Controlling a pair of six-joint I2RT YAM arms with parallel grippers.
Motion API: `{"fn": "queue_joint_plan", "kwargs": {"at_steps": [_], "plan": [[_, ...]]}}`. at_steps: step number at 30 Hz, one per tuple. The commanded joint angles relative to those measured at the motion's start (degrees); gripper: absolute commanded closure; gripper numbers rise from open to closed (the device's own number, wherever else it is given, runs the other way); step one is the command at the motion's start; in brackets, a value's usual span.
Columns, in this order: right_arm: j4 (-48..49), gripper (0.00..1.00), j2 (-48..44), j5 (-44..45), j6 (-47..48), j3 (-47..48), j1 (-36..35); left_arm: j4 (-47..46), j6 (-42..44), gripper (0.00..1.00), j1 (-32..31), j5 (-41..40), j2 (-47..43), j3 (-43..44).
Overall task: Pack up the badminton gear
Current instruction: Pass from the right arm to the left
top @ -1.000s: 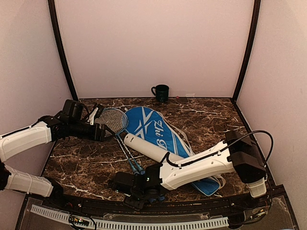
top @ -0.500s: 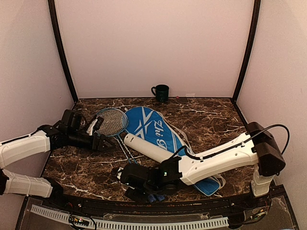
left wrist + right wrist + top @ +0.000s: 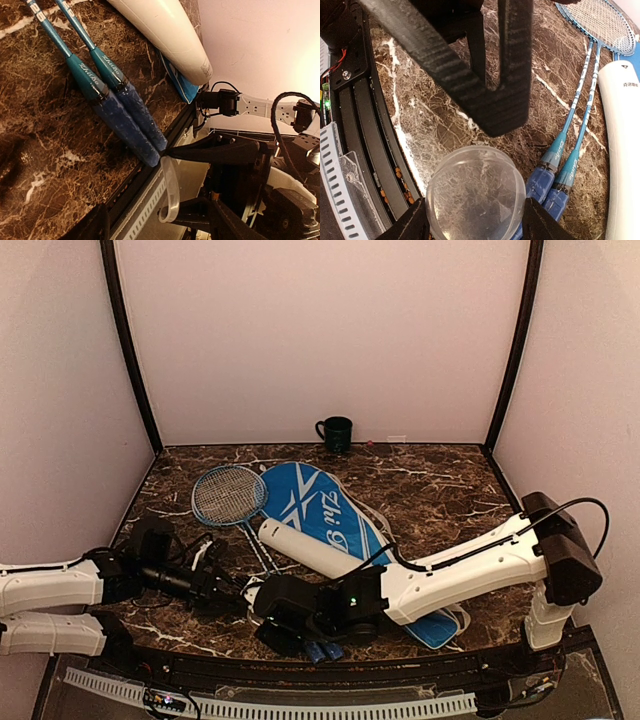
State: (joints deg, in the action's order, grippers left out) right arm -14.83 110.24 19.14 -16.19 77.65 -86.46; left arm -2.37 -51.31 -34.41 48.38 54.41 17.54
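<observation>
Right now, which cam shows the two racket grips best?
Left wrist: both blue racket grips lie side by side in full, butt ends at the table edge. Right wrist shows only their upper parts; a clear lid and the frame edge cut off the rest. Top external: the right arm hides nearly all of them.

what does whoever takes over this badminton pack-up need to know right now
The left gripper is open and empty, low over the table beside the racket handles.
The right gripper is closed on a clear round cap at the front edge.
The two rackets lie side by side on the marble, outside the blue cover.
The white tube lies across the cover.
No shuttlecocks are in view.
Done: nothing visibly packed.
Left, probably: cap onto tube, rackets into cover.
</observation>
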Motion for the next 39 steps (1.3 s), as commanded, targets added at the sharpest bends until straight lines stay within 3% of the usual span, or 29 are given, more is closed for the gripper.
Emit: {"fn": "queue_joint_plan", "kwargs": {"at_steps": [1, 6, 27, 39], "plan": [[3.3, 0.39, -2.5, 1.1, -0.9, -0.8, 0.3, -10.5, -8.2, 0.30, -0.5, 2.3, -1.7, -3.5], [4.6, 0.39, -3.1, 1.2, -1.4, -1.4, 0.3, -13.9, -9.3, 0.33, -2.3, 2.4, -0.7, -3.0], [9.4, 0.40, -5.3, 0.2, -3.9, -4.6, 0.5, -29.7, -18.3, 0.80, -3.3, 5.8, 2.4, -6.7], [10.0, 0.40, -5.4, 0.2, -4.4, -5.3, 0.6, -34.0, -20.5, 0.91, -3.7, 7.1, 4.1, -7.1]]}}
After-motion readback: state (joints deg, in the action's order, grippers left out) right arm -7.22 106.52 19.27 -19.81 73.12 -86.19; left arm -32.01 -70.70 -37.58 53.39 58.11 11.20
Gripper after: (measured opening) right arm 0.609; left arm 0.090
